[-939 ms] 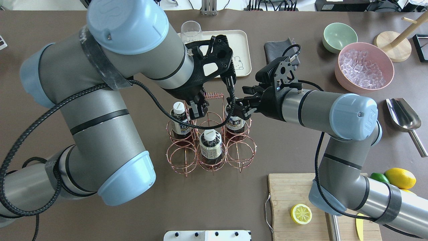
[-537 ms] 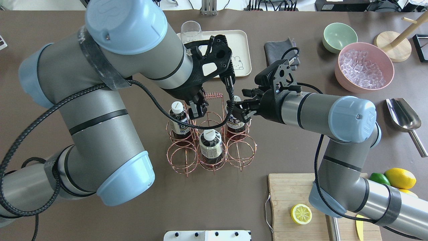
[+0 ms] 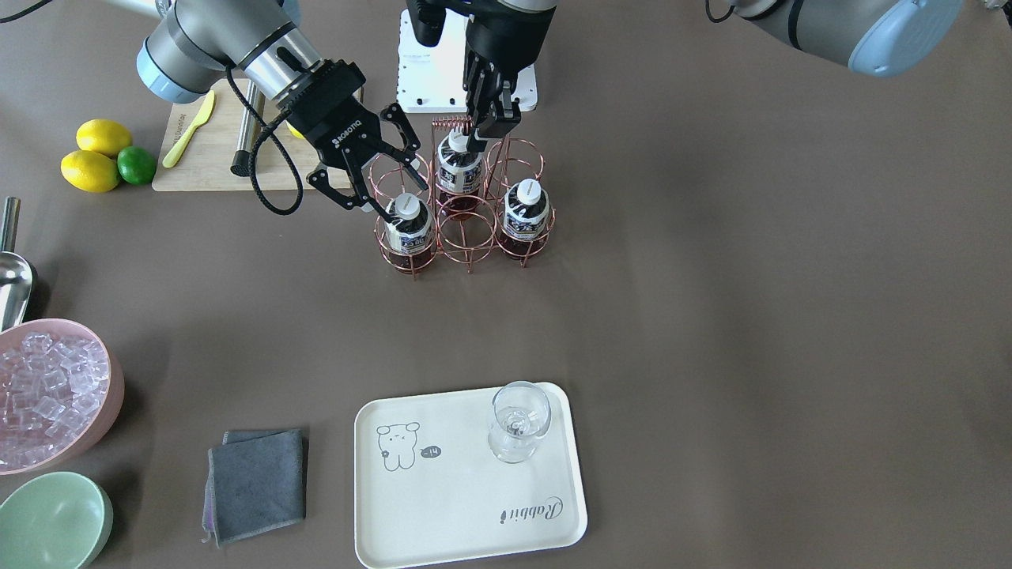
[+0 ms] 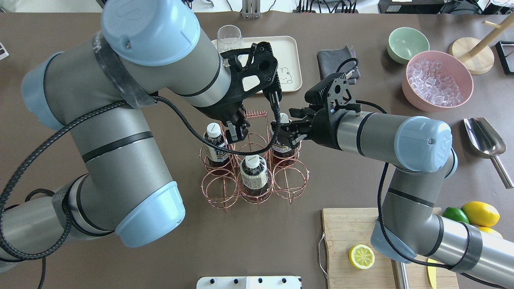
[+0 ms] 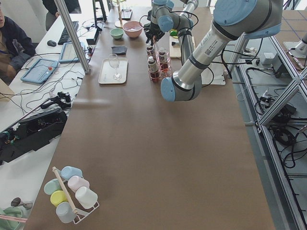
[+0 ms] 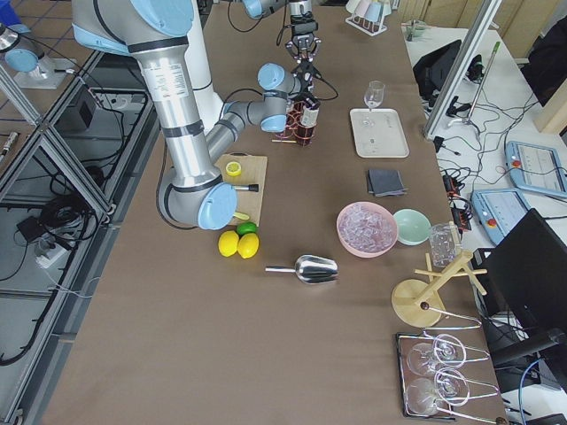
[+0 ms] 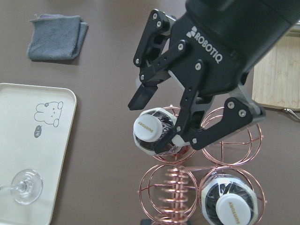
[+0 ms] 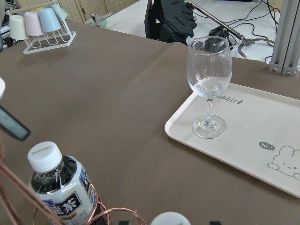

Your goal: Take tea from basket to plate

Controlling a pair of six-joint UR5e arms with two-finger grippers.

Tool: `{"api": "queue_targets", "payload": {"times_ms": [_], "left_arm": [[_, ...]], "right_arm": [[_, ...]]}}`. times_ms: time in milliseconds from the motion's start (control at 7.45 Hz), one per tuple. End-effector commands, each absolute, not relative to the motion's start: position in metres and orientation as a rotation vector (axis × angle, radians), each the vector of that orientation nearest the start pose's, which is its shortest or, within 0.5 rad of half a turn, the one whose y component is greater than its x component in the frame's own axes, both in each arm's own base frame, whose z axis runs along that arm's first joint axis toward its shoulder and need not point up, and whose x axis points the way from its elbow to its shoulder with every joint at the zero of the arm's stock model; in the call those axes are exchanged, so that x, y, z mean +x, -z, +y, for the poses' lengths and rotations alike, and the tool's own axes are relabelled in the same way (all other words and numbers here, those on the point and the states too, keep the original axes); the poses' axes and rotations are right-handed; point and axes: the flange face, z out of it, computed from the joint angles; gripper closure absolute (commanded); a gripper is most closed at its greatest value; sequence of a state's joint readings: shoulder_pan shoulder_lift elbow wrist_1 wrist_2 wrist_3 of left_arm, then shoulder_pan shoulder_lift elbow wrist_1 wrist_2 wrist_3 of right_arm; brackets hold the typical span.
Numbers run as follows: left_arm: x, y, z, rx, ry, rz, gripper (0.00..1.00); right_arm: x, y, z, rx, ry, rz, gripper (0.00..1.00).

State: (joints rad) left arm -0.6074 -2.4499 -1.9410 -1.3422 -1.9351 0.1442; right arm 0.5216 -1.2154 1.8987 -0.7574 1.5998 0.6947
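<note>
The copper wire basket (image 4: pixel 257 176) holds three tea bottles (image 4: pixel 214 138) (image 4: pixel 253 170) (image 4: pixel 283 140). My right gripper (image 4: pixel 286 127) is open, with a finger on each side of the neck of the right-hand bottle (image 3: pixel 407 221). The left wrist view shows its jaws apart around that bottle's white cap (image 7: pixel 149 127). My left gripper (image 3: pixel 484 128) is shut on the end of the basket's twisted handle (image 3: pixel 452 122). The cream plate (image 3: pixel 466 506) lies beyond the basket and carries a wine glass (image 3: pixel 518 423).
A grey cloth (image 3: pixel 257 482), a pink bowl of ice (image 3: pixel 47 395) and a green bowl (image 3: pixel 51 521) lie to the plate's side. A cutting board (image 4: pixel 349 233) with half a lemon (image 4: pixel 361 256) is near my right arm. A metal scoop (image 4: pixel 484 138) lies at far right.
My right gripper has shifted slightly towards the near side, and the right-hand bottle's cap now shows between its open fingers. My left gripper has stayed on the handle.
</note>
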Motion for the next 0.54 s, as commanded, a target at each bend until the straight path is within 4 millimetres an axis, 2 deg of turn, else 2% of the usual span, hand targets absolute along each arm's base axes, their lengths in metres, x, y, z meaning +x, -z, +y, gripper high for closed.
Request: {"api": "queue_targets", "payload": {"times_ms": [0,134,403], "left_arm": [[0.4228,-0.0254,-0.4131,0.847,-1.180,0.753,1.00],[0.4230,-0.0262,-0.4131,0.844,-1.181,0.754,1.00],[0.4225,-0.0258,-0.4127,0.846,-1.181,0.754,1.00]], "right_arm": [[-0.4208,-0.2202,-0.3926,0.952,0.305,-1.166,0.35],[-0.4228,-0.2221,-0.3927,0.948,0.306,-1.163,0.41],[-0.4236,-0.2234,-0.3933,0.948,0.307,-1.159,0.43]]}}
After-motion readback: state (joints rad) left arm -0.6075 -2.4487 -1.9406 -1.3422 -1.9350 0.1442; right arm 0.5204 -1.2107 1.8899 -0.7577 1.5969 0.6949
